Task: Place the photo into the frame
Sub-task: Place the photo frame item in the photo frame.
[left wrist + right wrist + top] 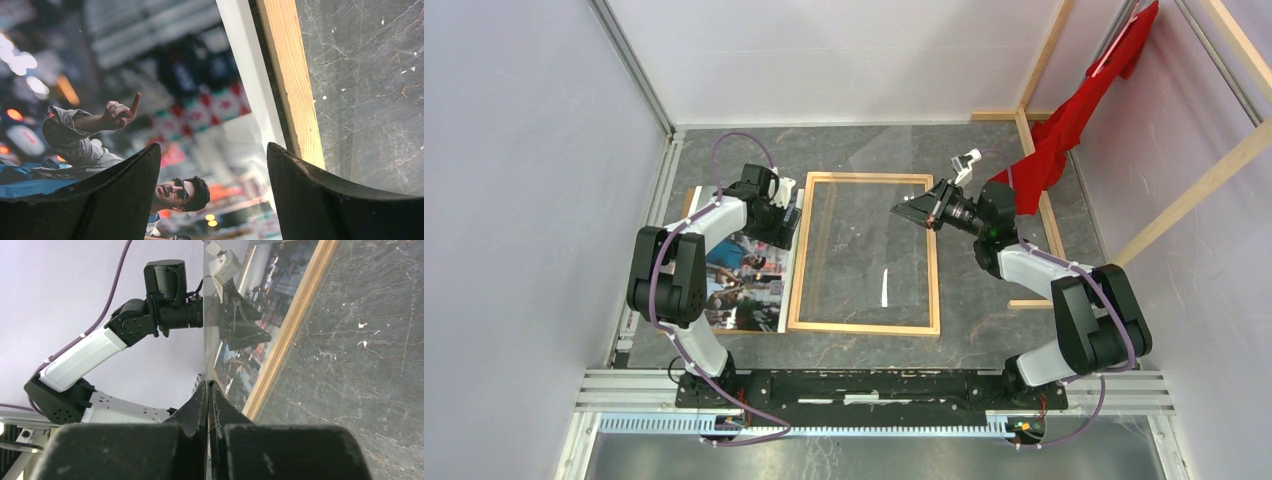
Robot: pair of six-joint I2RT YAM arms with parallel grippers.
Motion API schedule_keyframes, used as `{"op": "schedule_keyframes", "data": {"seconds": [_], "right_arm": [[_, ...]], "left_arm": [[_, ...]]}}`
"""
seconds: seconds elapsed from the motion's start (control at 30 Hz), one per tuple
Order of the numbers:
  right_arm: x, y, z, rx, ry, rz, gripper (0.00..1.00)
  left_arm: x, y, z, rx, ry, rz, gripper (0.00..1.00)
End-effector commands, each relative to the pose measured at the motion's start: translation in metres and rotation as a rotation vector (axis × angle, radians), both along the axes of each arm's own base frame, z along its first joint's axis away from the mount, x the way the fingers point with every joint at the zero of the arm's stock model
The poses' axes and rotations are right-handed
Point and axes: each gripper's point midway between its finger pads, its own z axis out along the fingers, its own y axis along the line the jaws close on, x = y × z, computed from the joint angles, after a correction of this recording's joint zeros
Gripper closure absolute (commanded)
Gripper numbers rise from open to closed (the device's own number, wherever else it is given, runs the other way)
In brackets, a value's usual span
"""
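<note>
while your right gripper (900,211) (207,385) has its two fingers pressed together on the thin edge of the clear pane (205,330), your left gripper (781,225) (214,147) stands wide apart with nothing between its fingers. from above, the pane shows only as a faint sheen from beyond the frame's far rail to its near part, with a bright white streak of glare, so you cannot judge its tilt there.

the frame lies flat on the dark marbled tabletop (984,330), roughly midway between your two arms.

the photo (744,275) (150,75) lies face up just to the left of it, outside the frame. its white-bordered right edge runs alongside the frame's left rail. a strip of brown board (692,200) peeks out along the photo's far left edge.

your left gripper sits over the photo's far right corner. in its wrist view one finger (100,200) is above the print and the other is above the wooden rail and the tabletop. whether either finger touches anything, the views do not show.

a red cloth (1074,130) hangs on the wooden beams at the far right.
</note>
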Motion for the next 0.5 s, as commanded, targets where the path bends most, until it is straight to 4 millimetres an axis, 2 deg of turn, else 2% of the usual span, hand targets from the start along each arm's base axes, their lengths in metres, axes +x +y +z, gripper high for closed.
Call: {"op": "schedule_keyframes", "data": {"seconds": [0.0,0.27,0.47], "right_arm": [[0.000,0.005,0.026,0.061,-0.069,0.030,1.00],[-0.005,0.013,0.041,0.125,-0.074,0.055,1.00],[-0.007,0.023,0.068,0.176,-0.110,0.086,1.00]], "left_arm": [[0.013,-0.008,0.010,-0.030,-0.053,-0.012,0.17],[0.020,-0.004,0.018,-0.092,-0.051,0.027,0.23],[0.028,0.010,0.023,-0.107,-0.068,0.087,0.25]]}}
